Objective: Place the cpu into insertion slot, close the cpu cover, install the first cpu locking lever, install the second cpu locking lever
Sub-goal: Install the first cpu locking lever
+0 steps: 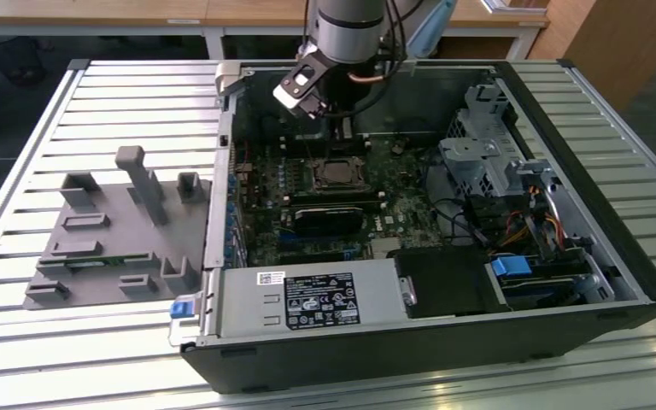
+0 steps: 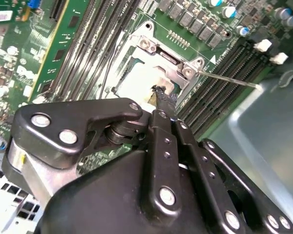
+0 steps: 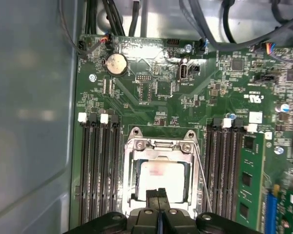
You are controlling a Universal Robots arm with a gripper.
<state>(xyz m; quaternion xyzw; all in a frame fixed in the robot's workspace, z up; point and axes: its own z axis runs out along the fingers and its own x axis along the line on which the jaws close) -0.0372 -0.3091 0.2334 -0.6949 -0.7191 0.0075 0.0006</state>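
Though tiny from afar, cpu (image 1: pixel 330 174) beneath joined fingers (image 3: pixel 153 197)

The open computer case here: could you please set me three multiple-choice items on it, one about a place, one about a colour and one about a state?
1. In the exterior view, where does the grey fixture stand?
A) to that view's left of the computer case
B) inside it
C) to that view's right of it
2. What colour is the circuit board?
A) blue
B) green
C) red
3. How does the cpu cover lie?
A) upright
B) off on the table
C) flat over the cpu
Answers: A, it stands outside the case on that side; B, green in both wrist views; C, the cpu's pale face shows through its window.
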